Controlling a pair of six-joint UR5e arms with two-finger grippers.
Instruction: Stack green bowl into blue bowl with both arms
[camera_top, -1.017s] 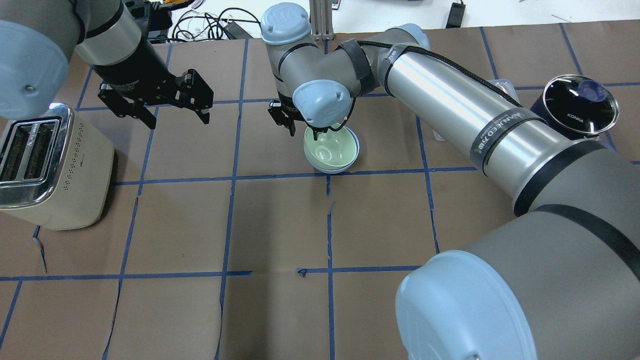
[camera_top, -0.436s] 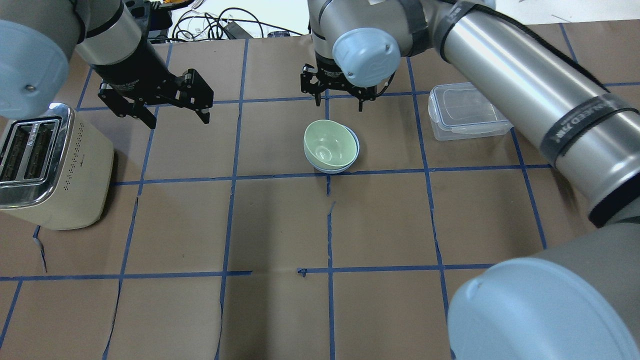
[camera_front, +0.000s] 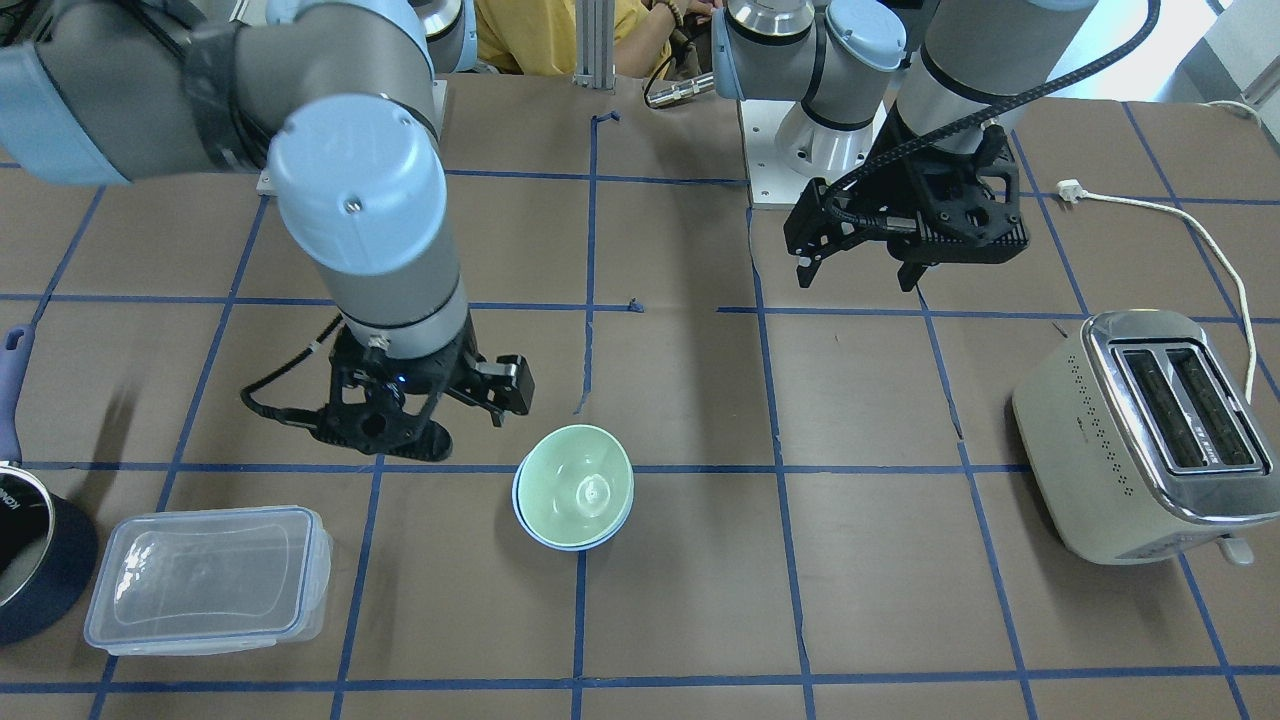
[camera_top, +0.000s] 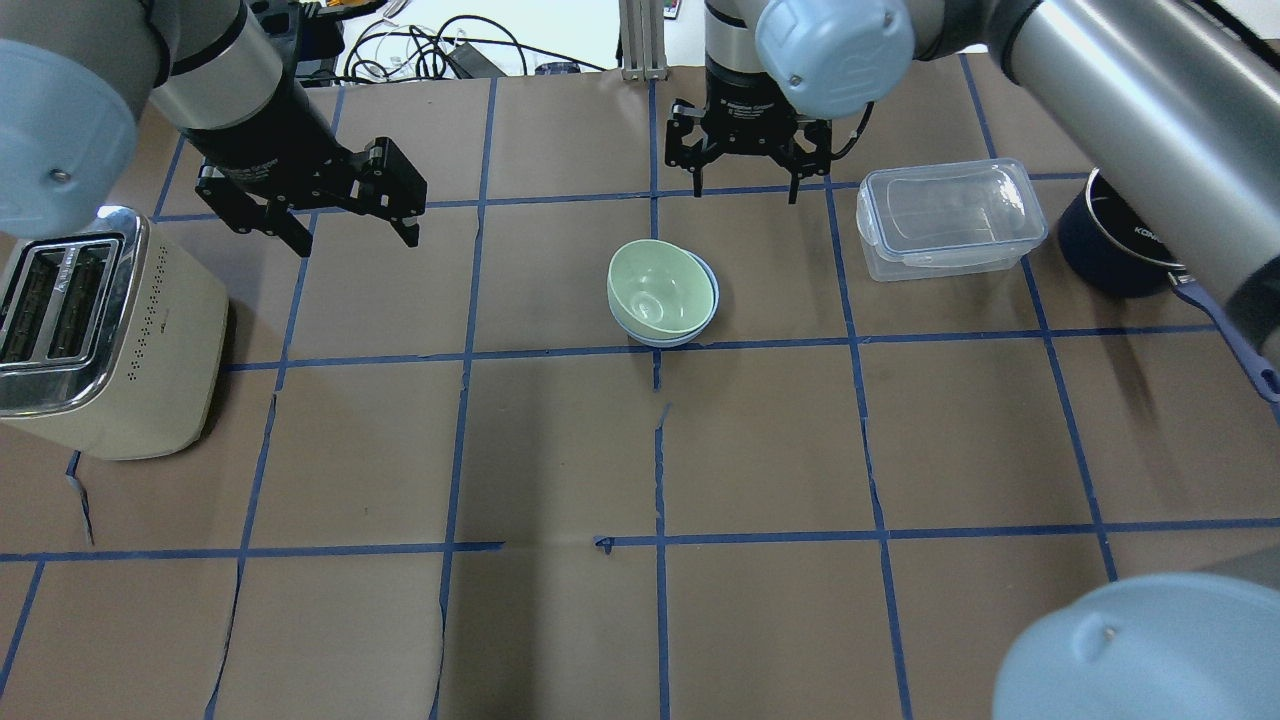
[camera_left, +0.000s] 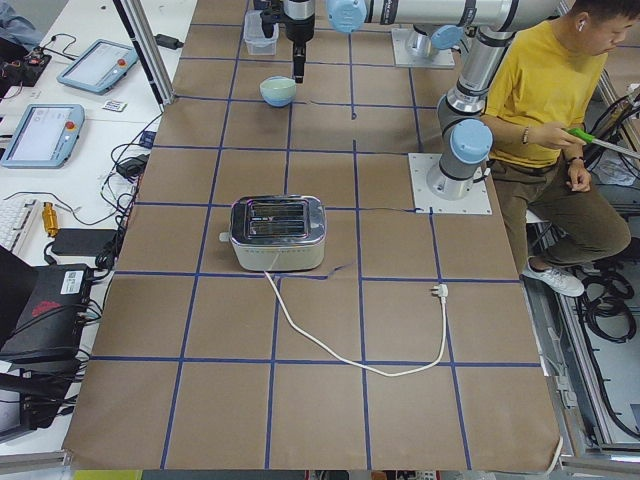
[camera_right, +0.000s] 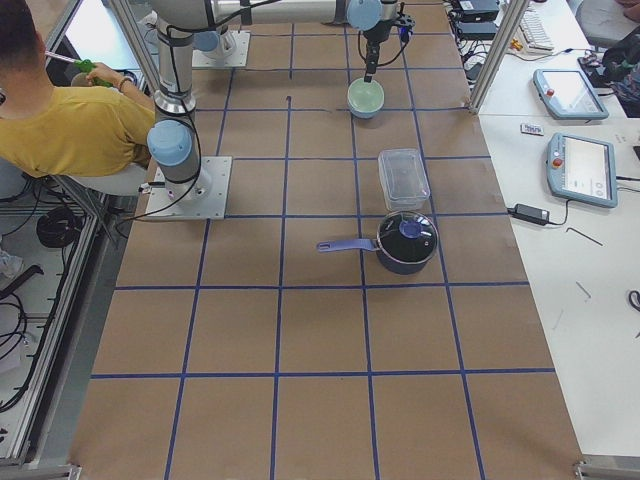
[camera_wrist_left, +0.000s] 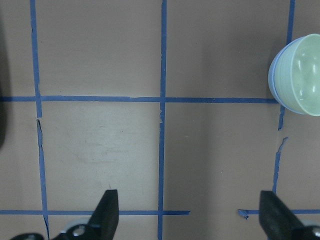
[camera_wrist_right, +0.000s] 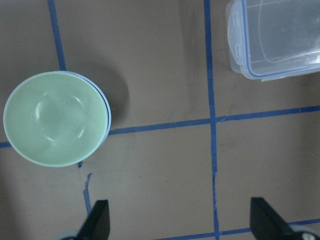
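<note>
Right hand (camera_top: 745, 190) farther from nested green bowl (camera_top: 655, 290), spread wide, empty; left hand (camera_top: 356, 243) alike.

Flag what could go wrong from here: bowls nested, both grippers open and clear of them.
1. The green bowl sits off-centre in the blue bowl, whose rim shows on one side only. It may not be fully seated, so a bump could rock it out.
2. The right gripper hangs open between the stack and the clear container. A low sideways move could clip either one.
</note>
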